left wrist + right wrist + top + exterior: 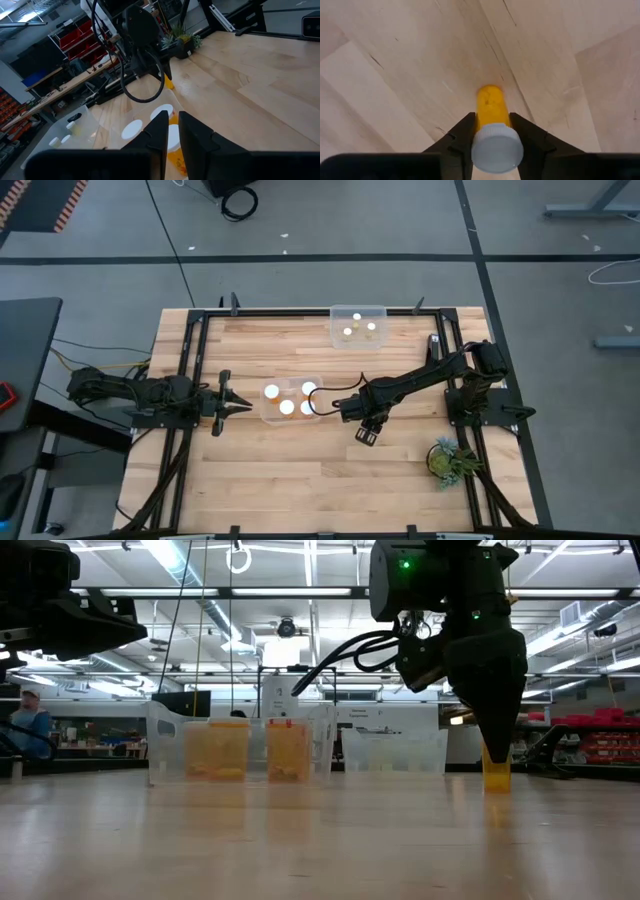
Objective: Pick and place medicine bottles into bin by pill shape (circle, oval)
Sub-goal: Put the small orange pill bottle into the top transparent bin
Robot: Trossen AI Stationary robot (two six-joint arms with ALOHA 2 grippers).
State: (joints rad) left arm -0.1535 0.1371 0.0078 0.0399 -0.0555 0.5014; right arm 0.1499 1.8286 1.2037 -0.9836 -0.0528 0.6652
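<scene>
The right pincer [492,131] has its two dark fingers clamped on a small orange medicine bottle [492,107] just under its white cap. In the level view the bottle stands upright on the desk [300,490] beneath the pincer, its base seemingly on the wood. From above, this is a little right of the desk's middle, toward the near edge.

Two clear bins wait. The near bin [272,417], at the middle of the desk, has white-capped bottles in it; the far bin [335,340], against the far edge, holds three smaller ones.

The left pincer [236,406] hovers closed and empty just beside the near bin, on the side facing the desk's left edge. A small green plant [448,460] sits by the right edge.

To my eye the grip is made and the lift comes next. It should go straight up, so the bottle doesn't tip or drag, and rise clear of the bin wall before travelling across. The hold looks centred, which should stop the bottle swinging. I can't read the pill shape from here, so which bin is right I cannot tell.
</scene>
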